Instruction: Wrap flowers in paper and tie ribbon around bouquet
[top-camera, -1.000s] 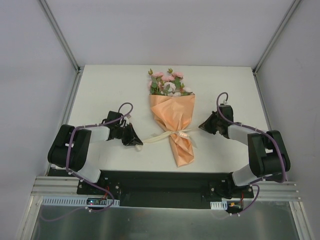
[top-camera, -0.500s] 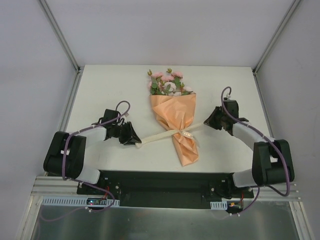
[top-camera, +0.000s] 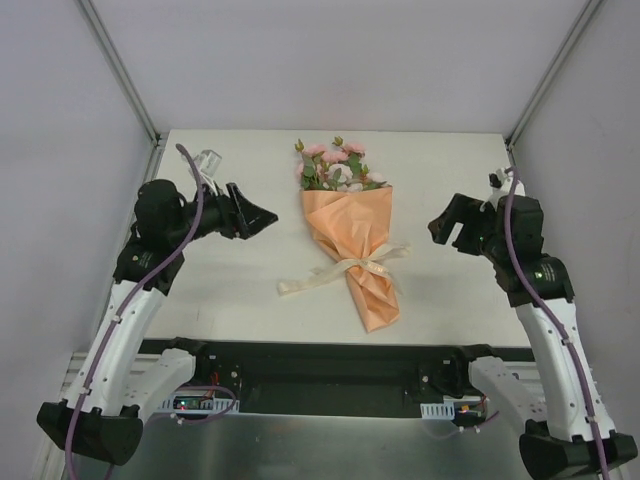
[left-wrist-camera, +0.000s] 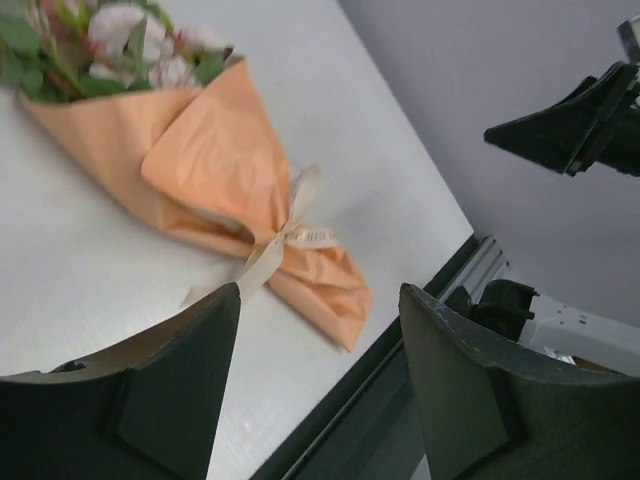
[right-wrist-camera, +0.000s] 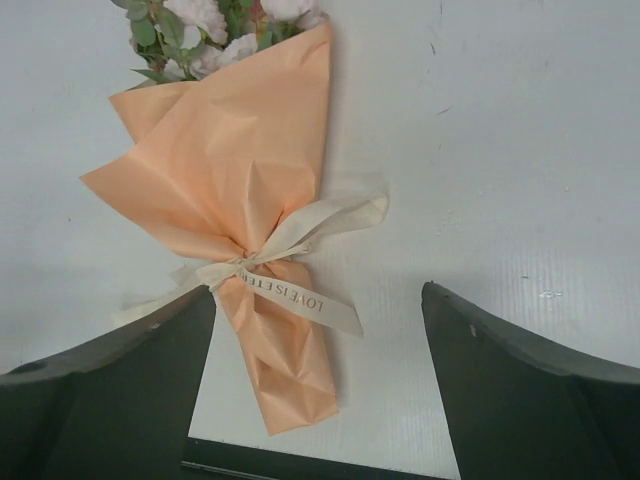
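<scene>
The bouquet lies in the middle of the white table, its pink flowers (top-camera: 335, 165) at the far end of a peach-orange paper (top-camera: 352, 235) cone. A cream ribbon (top-camera: 345, 270) is knotted round the cone's narrow part, both ends slack on the table. My left gripper (top-camera: 258, 215) hangs open and empty above the table, left of the cone. To the cone's right my right gripper (top-camera: 442, 228) is also raised, open and empty. The left wrist view holds the paper (left-wrist-camera: 210, 160), the ribbon (left-wrist-camera: 285, 235) and my left gripper (left-wrist-camera: 320, 287). Paper (right-wrist-camera: 230, 170), ribbon (right-wrist-camera: 300, 240), flowers (right-wrist-camera: 210, 25) and my right gripper (right-wrist-camera: 319, 288) fill the right wrist view.
A black base rail (top-camera: 320, 365) runs along the table's near edge under both arms. Grey walls and aluminium posts (top-camera: 120, 70) close in the table on the left, right and back. The right arm's fingers (left-wrist-camera: 575, 120) show in the left wrist view, high on the right.
Both grippers have let go of the ribbon ends, opened and risen up and outward from the bouquet. The ribbon went from taut to slack on the table.
</scene>
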